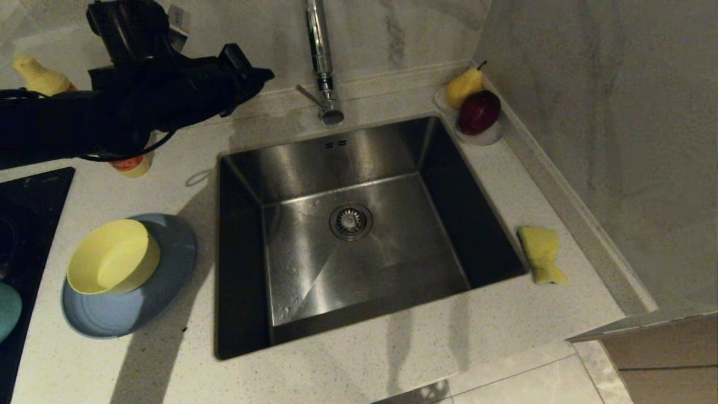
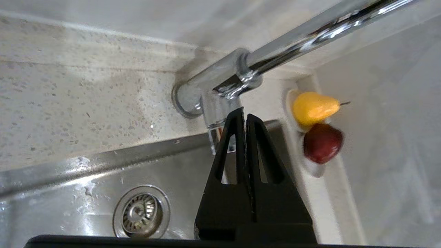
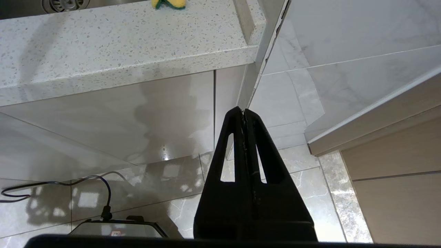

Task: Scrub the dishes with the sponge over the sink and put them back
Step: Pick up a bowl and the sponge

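Left gripper (image 2: pixel 245 117) is pressed fully closed with nothing between its fingers, raised above the back left part of the counter and aimed toward the base of the tap (image 1: pixel 322 67). On the black hob left of the counter a teal bowl (image 1: pixel 7 308) peeks into the head view, just beside the light-blue plate (image 1: pixel 162 280), which sits near the front left corner with the pale-yellow bowl (image 1: pixel 112 257) standing upright on top of it. Behind them, near the back edge, an orange-labelled bottle (image 1: pixel 132 165) stands partly hidden under the left arm. The sink (image 1: pixel 392 168) fills the middle of the counter, bare but for its drain strainer (image 1: pixel 350 221). At the back right corner a white dish (image 1: pixel 487 136) carries a pear (image 1: pixel 464 85) and a dark red fruit (image 1: pixel 478 111). The sponge (image 1: pixel 541 253) lies on the counter strip right of the sink, close to the right wall, its long axis running front to back. Right gripper (image 3: pixel 244 111) is likewise closed and empty, raised above counter level just beyond the counter's front edge. The dishes lie below and nearer than the left gripper, on its own side, so that arm looks the natural one for them; the sponge sits across the sink, closer to the right arm.
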